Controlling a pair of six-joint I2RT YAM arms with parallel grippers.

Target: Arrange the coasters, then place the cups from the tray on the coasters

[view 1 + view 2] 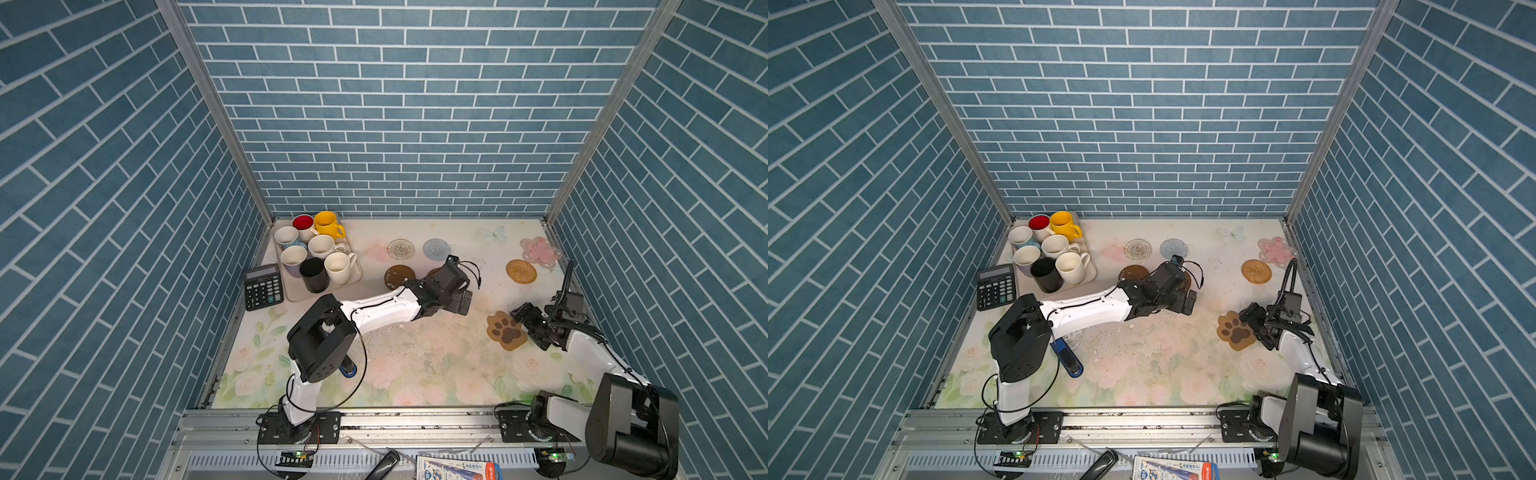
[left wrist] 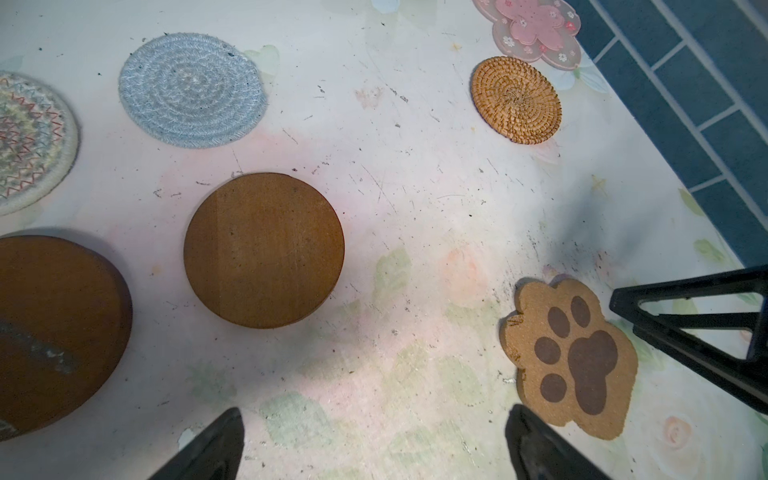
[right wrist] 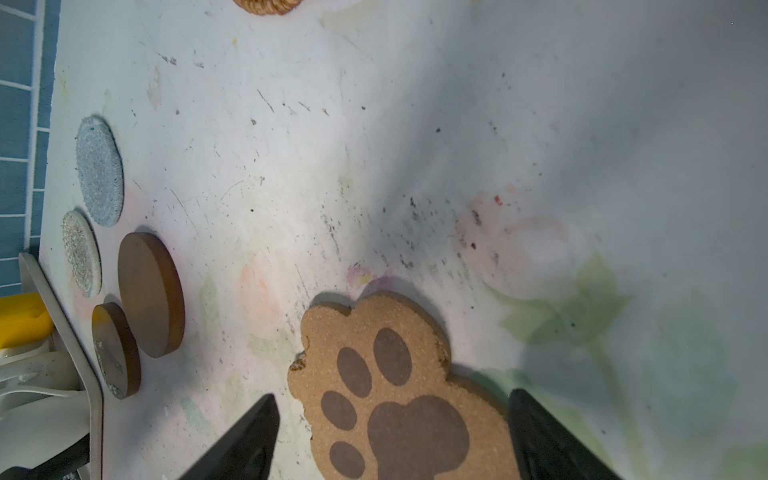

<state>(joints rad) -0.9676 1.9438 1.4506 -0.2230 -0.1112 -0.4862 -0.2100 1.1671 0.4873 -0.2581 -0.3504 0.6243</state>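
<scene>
We are noting right fingers (image 3: 245, 449) spread astride the paw-shaped coaster (image 3: 399, 395) near the tabletop's (image 3: 374, 166) right edge, left fingers (image 2: 216, 449) spread empty; we are favouring a low edge pinch.

From here the bench (image 2: 415, 187) reads as a smooth printed sheet with a faint sheen, scratched and gritty. The brown disc (image 2: 264, 250) looks like matt wood, and the second brown disc (image 2: 54, 332) bears a dull grey smear. The light blue round (image 2: 192, 90) and white round (image 2: 29, 141) are coiled cloth cord. I see stiff woven cane in the rattan round (image 2: 516, 99). The paw mat (image 2: 569, 357) is grainy like cork, the pink flower mat (image 2: 536, 29) glossy and half-clear. The yellow mug (image 1: 326, 224) shines like glazed ceramic.
</scene>
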